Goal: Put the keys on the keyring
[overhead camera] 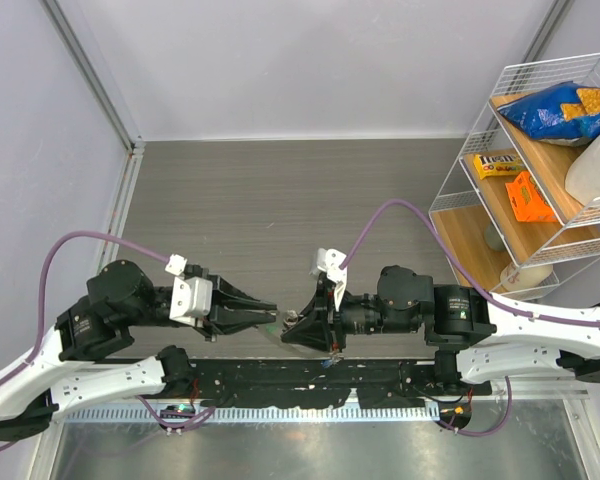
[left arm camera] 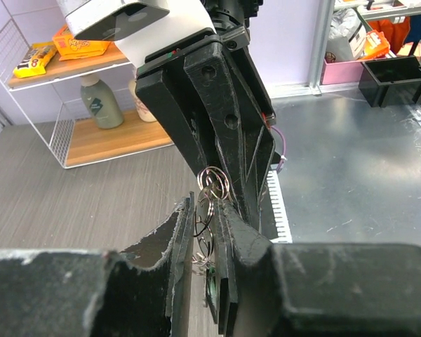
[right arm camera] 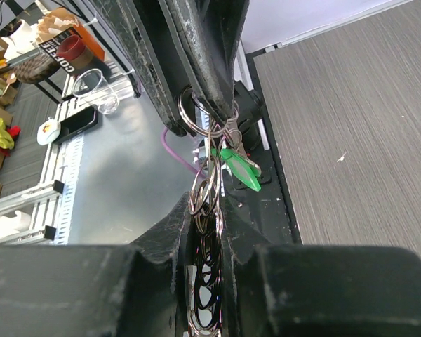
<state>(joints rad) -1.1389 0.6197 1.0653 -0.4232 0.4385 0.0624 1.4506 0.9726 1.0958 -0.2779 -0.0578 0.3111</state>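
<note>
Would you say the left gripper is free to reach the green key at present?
Probably not: the left gripper is shut on the keyring, opposite the right gripper, and the green key dangles to one side of it.

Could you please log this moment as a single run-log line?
left gripper: grips keyring | right gripper: grips keyring | green key: hanging from keyring

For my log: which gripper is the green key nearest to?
The left gripper: the green key hangs beside its fingertips; the right gripper holds the keyring farther along.
</note>
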